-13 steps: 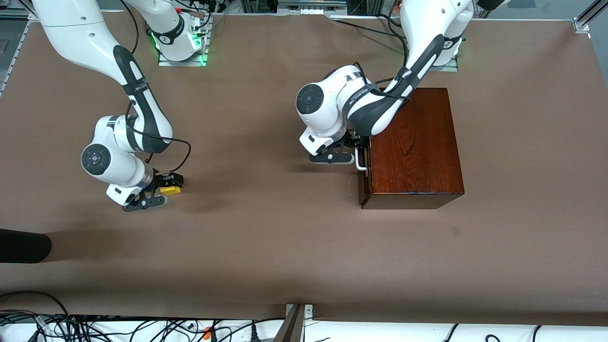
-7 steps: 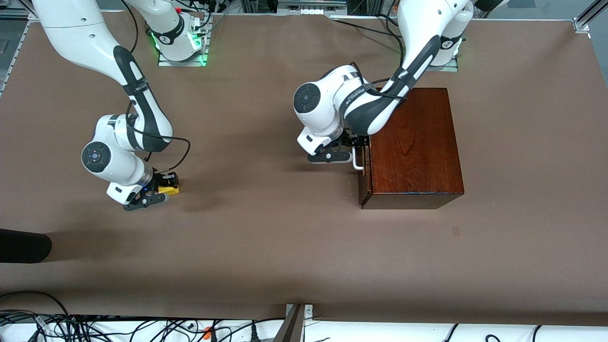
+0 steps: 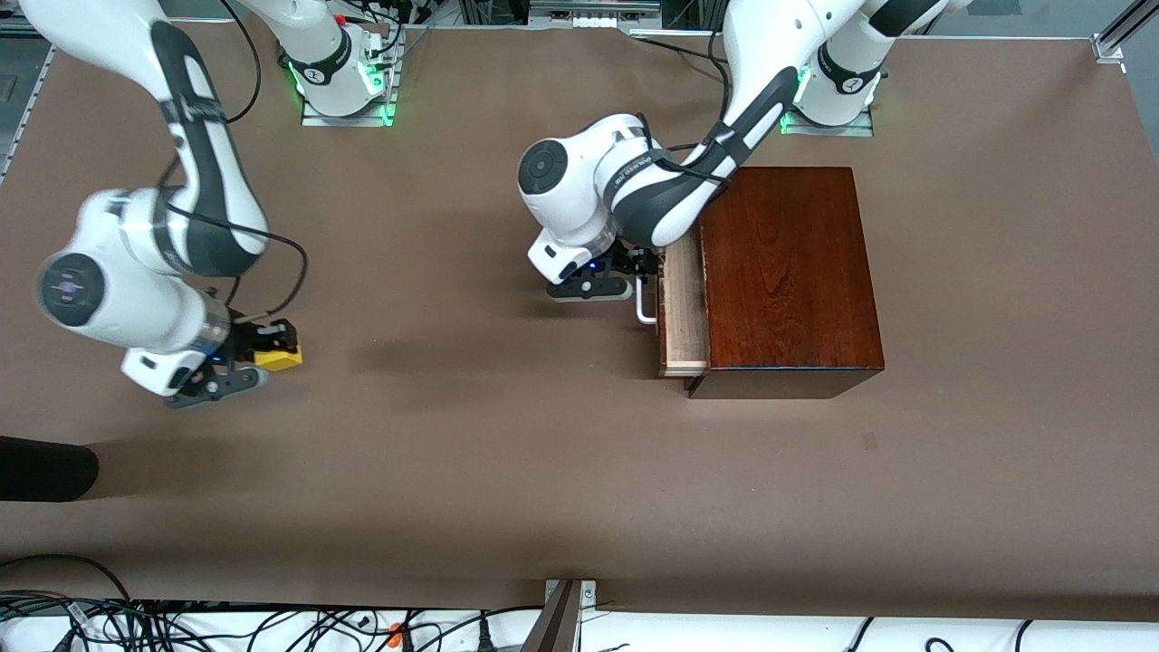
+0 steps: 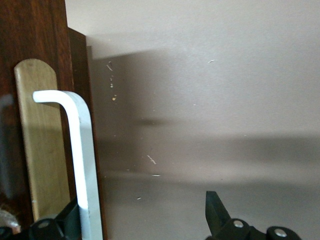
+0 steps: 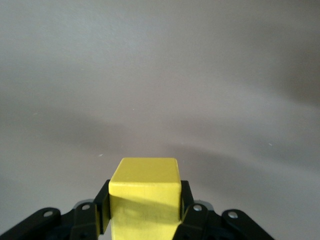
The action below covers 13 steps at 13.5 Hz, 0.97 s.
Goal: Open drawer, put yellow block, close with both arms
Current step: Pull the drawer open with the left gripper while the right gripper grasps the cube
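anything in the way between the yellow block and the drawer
Nothing visible on the table between them. The right tool holds the yellow block; the drawer is only partly open, with the left tool at its handle.

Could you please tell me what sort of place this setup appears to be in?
Most likely a robotics lab bench: two arms bolted to a paper-covered table, loose cables along its edge, and staged props, a wooden box and a yellow block.

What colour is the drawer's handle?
White; the handle shows best in the left wrist view, on the drawer.
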Tool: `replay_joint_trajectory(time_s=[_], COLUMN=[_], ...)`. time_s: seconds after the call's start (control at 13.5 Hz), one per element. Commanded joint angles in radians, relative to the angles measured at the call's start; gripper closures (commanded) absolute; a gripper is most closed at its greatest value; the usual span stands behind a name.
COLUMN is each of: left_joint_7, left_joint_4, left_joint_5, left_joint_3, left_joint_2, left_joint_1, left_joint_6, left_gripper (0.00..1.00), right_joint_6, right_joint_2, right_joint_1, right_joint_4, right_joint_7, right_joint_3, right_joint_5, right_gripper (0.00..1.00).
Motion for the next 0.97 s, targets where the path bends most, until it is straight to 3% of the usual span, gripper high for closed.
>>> replay_joint_trajectory(time_s=[0.0,0.3,0.59,0.89], left_joint_7=[-0.039,-0.065,-0.069,-0.069], left_joint_4=[0.131,0.202,0.275,0.279], left_joint_5=[-0.012,-0.013,-0.019,-0.044], left_joint_3=[-0.012,-0.012,-0.016,-0.018], left_joint_2=[0.082,0.121,0.154,0.125], left_joint_1=[-0.06,-0.092,-0.112,-0.101], left_joint_6=[0.002,0.011,0.015,0.031], left_gripper=[0.0,0.0,0.0,0.0], right_joint_6=[-0.169,-0.309,-0.323,-0.325], right_joint_2=[-0.005,-0.007,-0.007,-0.008], right_joint_1=[-0.009,-0.01,-0.009,-0.01], right_joint_4=[0.143,0.27,0.273,0.273], right_joint_7=[-0.025,-0.066,-0.111,-0.111], right_joint_3=[0.001,-0.016,-0.031,-0.031], right_joint_5=[0.015,0.014,0.018,0.018], right_gripper=[0.94,0.93,0.93,0.93])
